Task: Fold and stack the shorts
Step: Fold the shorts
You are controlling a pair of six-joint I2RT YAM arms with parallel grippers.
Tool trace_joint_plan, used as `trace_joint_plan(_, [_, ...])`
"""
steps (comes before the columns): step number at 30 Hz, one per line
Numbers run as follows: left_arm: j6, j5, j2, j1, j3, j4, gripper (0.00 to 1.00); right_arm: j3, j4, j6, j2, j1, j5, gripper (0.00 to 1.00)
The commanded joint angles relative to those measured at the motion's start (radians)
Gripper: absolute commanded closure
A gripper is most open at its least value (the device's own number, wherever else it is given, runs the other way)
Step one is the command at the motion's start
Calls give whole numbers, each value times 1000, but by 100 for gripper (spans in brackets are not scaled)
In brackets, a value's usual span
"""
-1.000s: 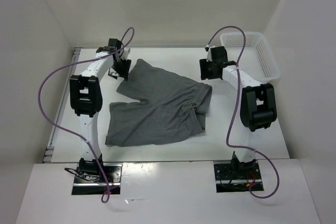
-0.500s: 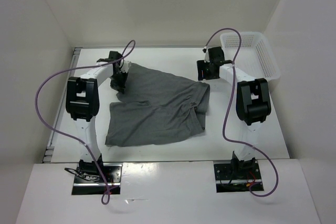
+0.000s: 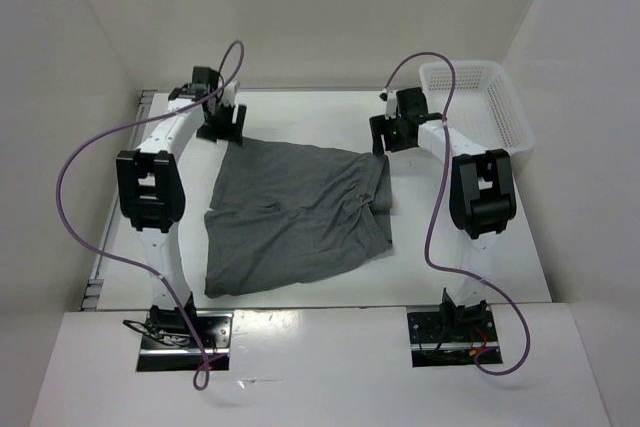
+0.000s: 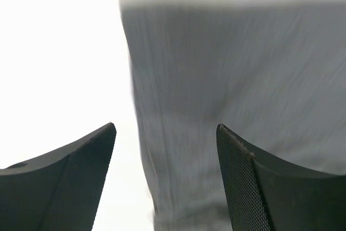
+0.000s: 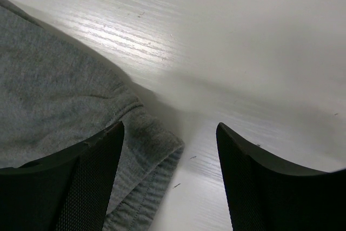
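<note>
The grey shorts point(image 3: 295, 212) lie spread out and mostly flat on the white surface point(image 3: 515, 257). They are not folded yet. The side of the shorts near the right arm is a bit bunched up. The left hand point(image 3: 221, 129) is at the far left corner of the shorts, right by the edge of the cloth. It is open. In the left wrist view, its two dark fingers point(image 4: 65, 179) stand wide apart. The left edge of the shorts runs down between them, and nothing is pinched. That view is blurry, so I cannot tell if the fingers touch the cloth. The right hand point(image 3: 384, 137) is at the far right corner of the shorts. It is open too. In the right wrist view, its two fingers point(image 5: 270, 182) stand wide apart over that corner. The corner has a thick sewn edge. It lies under one finger and in part of the gap. The other finger is over bare surface just beside the shorts. A white basket point(image 3: 480, 97) sits to the right of the shorts and farther back, well apart from them.
</note>
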Motion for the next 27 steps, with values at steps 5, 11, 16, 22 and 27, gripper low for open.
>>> trace_joint_plan(5, [3, 69, 266, 0, 343, 28, 18, 67, -30, -55, 19, -6, -61, 26])
trace_joint_plan(11, [3, 98, 363, 0, 393, 8, 18, 85, -49, -64, 39, 3, -72, 22])
trace_joint_plan(16, [3, 98, 384, 9, 403, 8, 18, 71, -58, -64, 48, 3, -110, 21])
trace_joint_plan(22, [3, 130, 438, 9, 414, -14, 20, 15, -67, -73, 57, 13, -110, 36])
trace_joint_plan(27, [3, 179, 461, 9, 403, -23, 53, -8, -77, -73, 68, 13, -128, 73])
